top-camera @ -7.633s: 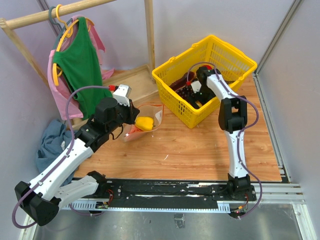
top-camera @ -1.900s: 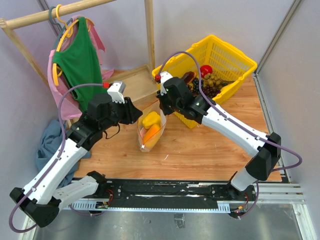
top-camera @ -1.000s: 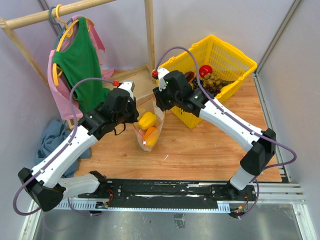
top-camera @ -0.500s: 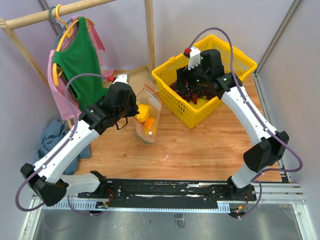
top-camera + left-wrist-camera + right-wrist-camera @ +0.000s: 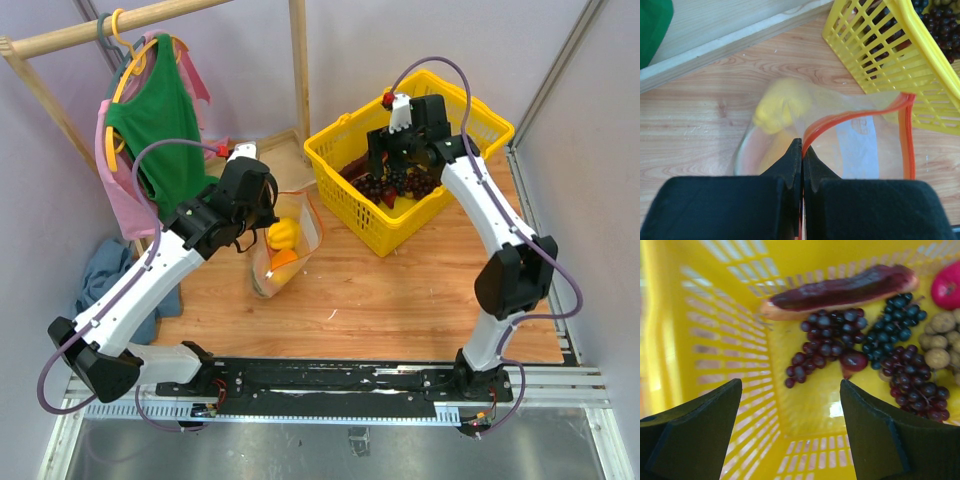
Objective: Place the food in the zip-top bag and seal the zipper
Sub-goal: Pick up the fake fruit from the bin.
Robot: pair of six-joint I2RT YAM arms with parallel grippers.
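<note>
**Clear, floppy plastic zip-top bag** (image 5: pixel 290 262) hanging from the left gripper above the wooden desk (image 5: pixel 400 300), at 9 o'clock from the yellow plastic basket (image 5: pixel 345 200). A yellow toy bell pepper (image 5: pixel 283 232) lies inside. The film looks light, limp and slippery, so the stiffer red-orange zipper strip (image 5: pixel 850 116) is probably the surest hold. The left fingers (image 5: pixel 789 162) are pinched tight on it. The right fingers (image 5: pixel 695 430) are spread wide and empty above a dark purple toy grape bunch (image 5: pixel 821 349). Only the left wrist view shows the pinch; only the right wrist view separates the basket's fruits.

Bag (image 5: pixel 860 150) open, pepper (image 5: pixel 283 232) inside; grapes (image 5: pixel 822 347) in basket (image 5: pixel 715 340).
</note>
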